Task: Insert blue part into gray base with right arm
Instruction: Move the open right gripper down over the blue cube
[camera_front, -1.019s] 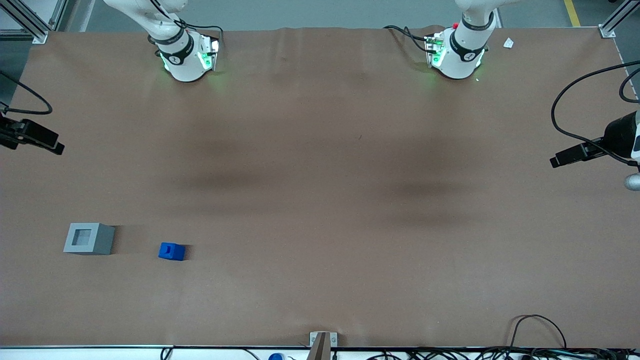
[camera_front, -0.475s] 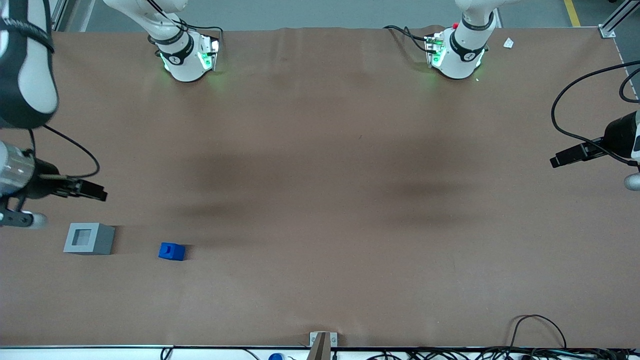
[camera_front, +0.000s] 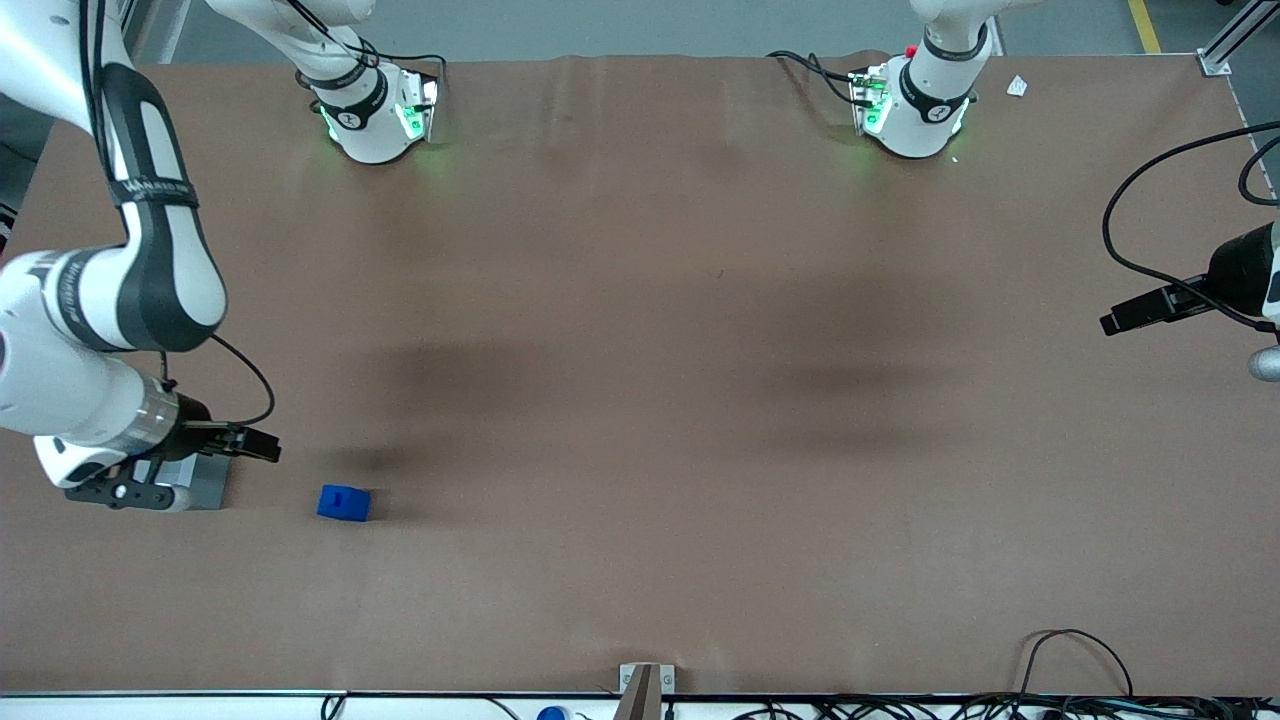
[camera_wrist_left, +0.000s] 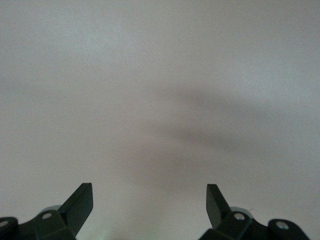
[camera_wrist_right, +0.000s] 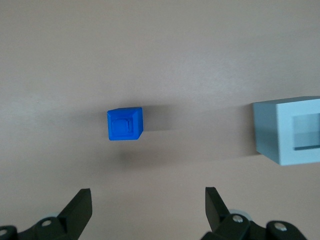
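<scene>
We see the right arm (camera_front: 110, 300) reaching low over the brown table (camera_front: 640, 400) at its own end, its gripper (camera_front: 250, 443) hanging above the gray base (camera_front: 205, 485), which its wrist largely hides from the front camera. The fingers (camera_wrist_right: 77, 205) are spread wide and hold nothing. The blue part (camera_front: 343, 502) sits on the table just beside the gray base, apart from it, toward the parked arm's end.

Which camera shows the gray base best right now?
The right wrist view: the base shows its side and recess, though cut by the frame edge. In the front view the arm covers most of it; the open tool hangs above. The left wrist view misses it.
</scene>
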